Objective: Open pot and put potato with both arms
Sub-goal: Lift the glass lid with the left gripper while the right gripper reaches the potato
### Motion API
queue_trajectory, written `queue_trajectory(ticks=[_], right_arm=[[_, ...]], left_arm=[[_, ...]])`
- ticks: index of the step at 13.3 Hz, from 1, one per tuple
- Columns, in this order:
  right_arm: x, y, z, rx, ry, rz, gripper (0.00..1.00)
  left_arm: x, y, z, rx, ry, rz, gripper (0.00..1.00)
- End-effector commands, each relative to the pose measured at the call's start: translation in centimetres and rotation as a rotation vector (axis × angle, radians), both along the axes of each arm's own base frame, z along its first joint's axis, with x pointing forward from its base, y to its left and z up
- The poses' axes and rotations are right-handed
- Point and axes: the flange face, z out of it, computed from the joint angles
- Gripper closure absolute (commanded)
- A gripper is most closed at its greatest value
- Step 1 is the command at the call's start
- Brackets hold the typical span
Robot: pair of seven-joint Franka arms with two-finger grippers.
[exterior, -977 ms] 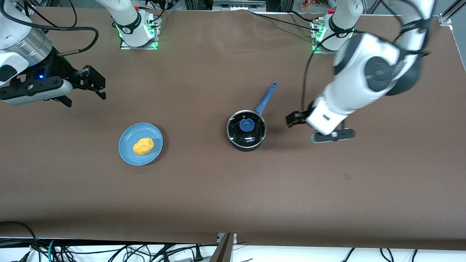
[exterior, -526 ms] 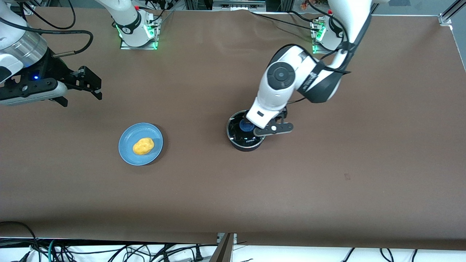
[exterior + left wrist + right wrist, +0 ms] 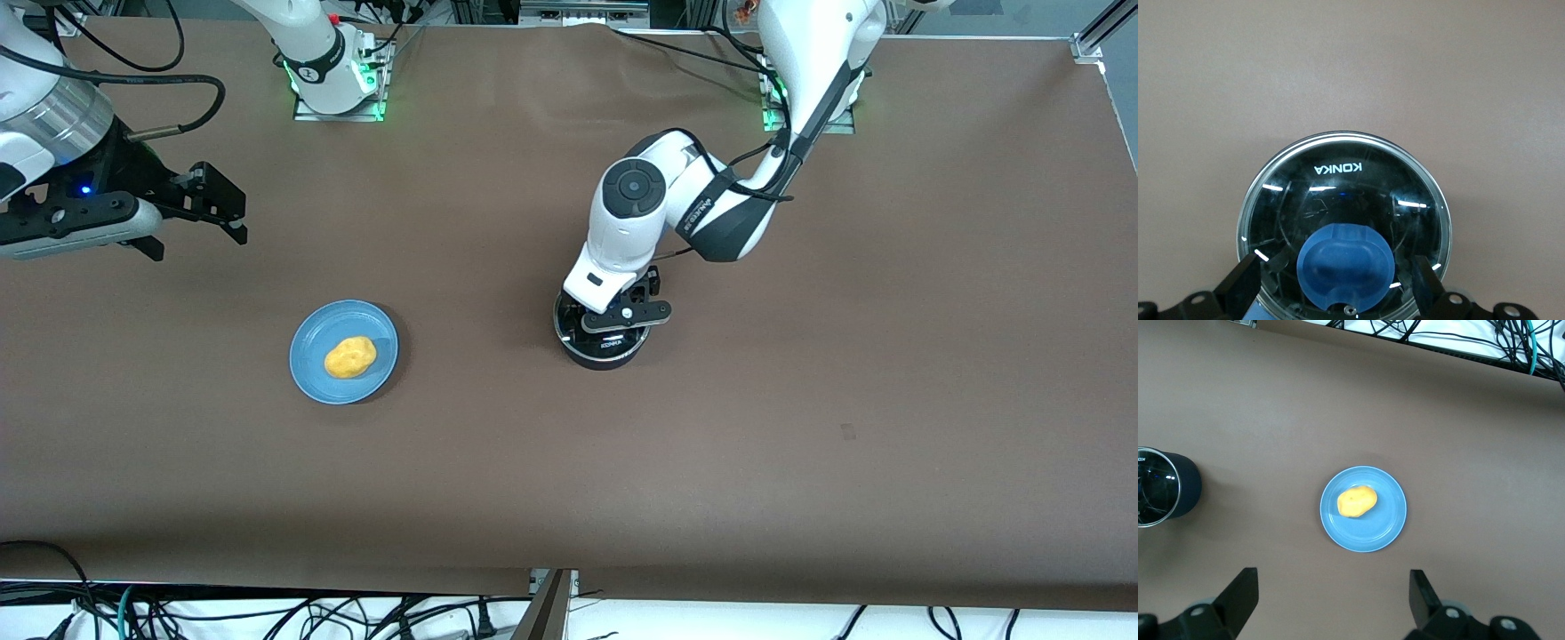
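While the lid remained on the pot, the left gripper hovered open astride its knob; the right gripper waited open, and the potato lay unmoved.

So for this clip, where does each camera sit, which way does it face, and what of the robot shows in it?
Front view: high across the table, facing both bases; shows both arms, the pot and the potato.
Left wrist view: straight down on the lid and its blue knob; the open left end effector straddles the knob.
Right wrist view: down on the blue plate; shows the open right end effector.
Shared: front and right wrist views both show the potato.
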Motion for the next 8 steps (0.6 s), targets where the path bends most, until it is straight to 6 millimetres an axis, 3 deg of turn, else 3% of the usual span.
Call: queue_trajectory(ticks=[1,4,8], right_arm=[[-0.2,-0.7,-0.4,-0.007,0.035,-0.015,0.00],[0.8,-2.2,-2.0,-0.012,0.064,-0.042,0.00],[1.2,-2.9,-1.9,-0.012,0.053,-0.052,0.00]], left_arm=[[0.0,-1.0,-0.3,0.036,-0.038,-0.014,0.00],[-0.1,-1.1,-2.4,0.043,-0.021,-0.015,0.00],[-0.2,-1.8,-2.7,0.017,-0.030,-0.002,0.00]])
